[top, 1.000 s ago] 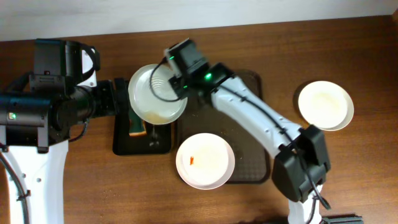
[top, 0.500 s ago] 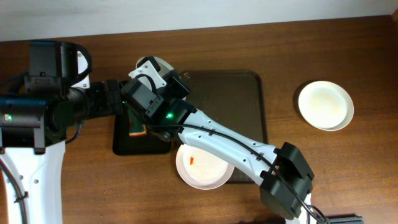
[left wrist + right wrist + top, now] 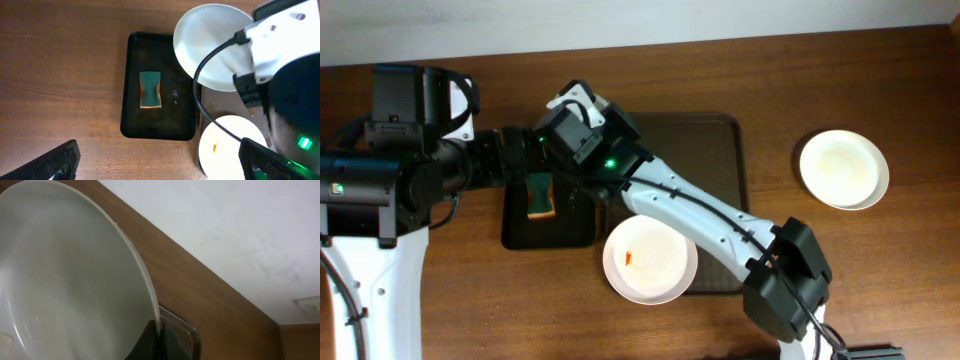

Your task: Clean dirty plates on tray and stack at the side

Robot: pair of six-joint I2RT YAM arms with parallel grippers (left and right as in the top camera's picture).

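Overhead: a smeared round white plate (image 3: 650,258) overlaps the dark brown rectangular tray (image 3: 715,140) at its front rim. Left wrist: the left pincer (image 3: 157,162) gapes wide, empty; a second pale plate (image 3: 212,47) hangs tilted. Right wrist: the right pincer (image 3: 160,332) clamps that plate's thin rim; stiff, slick and breakable, I judge, so a firm edge pinch suits.

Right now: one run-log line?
right gripper: shut on held plate | left gripper: open | sponge: in black tray | smeared plate: on tray
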